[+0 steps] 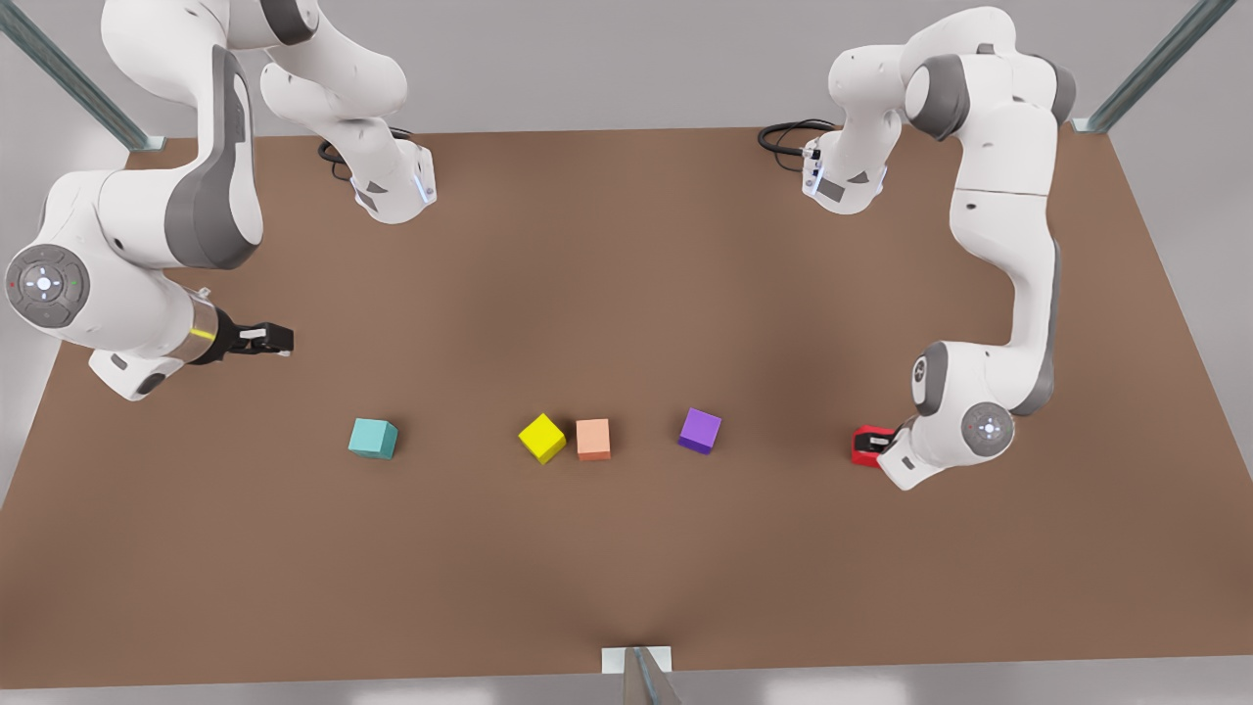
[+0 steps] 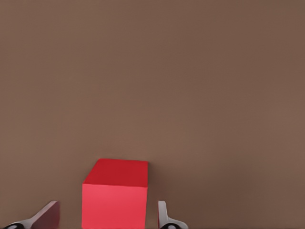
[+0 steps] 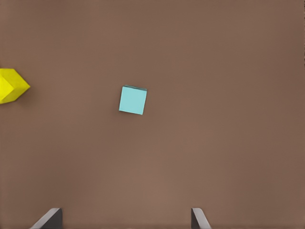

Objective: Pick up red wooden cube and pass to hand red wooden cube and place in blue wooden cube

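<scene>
Red cube (image 1: 865, 446) sits on the brown desk (image 1: 626, 568) at the front view's right, between the spread fingers (image 2: 164, 217) of the left hand (image 1: 886, 443), gaps either side. Five cubes line the desk: red, purple (image 1: 700, 431), salmon (image 1: 593, 439), yellow (image 1: 541, 437), blue cube (image 1: 373, 438). The right hand (image 1: 269, 339), fingers spread, hangs above the blue cube.

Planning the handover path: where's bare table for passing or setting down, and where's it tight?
Free: the wide stretch between the blue wooden cube and yellow cube, and between the purple cube and red wooden cube. Tight: yellow beside the orange cube, and around red, which the open left claw straddles. The right claw waits, open.
</scene>
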Available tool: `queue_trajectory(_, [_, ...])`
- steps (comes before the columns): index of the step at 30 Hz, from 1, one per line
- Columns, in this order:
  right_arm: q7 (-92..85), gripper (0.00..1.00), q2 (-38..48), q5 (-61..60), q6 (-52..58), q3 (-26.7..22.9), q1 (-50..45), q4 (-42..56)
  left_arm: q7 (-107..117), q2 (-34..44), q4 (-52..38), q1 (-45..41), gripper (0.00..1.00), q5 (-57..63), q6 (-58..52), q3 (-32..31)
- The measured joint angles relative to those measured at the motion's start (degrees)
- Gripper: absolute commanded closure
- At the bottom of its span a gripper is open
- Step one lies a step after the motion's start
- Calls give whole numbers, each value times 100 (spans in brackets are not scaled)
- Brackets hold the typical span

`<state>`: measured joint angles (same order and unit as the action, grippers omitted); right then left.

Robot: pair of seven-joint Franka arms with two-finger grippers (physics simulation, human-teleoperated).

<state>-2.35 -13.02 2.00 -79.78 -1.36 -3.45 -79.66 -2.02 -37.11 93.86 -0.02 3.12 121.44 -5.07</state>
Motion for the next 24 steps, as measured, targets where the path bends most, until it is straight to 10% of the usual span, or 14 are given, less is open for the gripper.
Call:
queue_trajectory(14, [-30, 0, 50, 55, 49, -4, 29, 26, -199, -423, 411, -7, 0, 6, 743, 55])
queue_trajectory(16, [-32, 0, 38, 47, 67, -4, 29, 27, -171, -429, 411, -11, 40, 67, 791, 55])
queue_trajectory(24, [-41, 0, 19, -12, 104, -11, 60, 27, -70, -355, 158, 1, 49, -44, 754, 34])
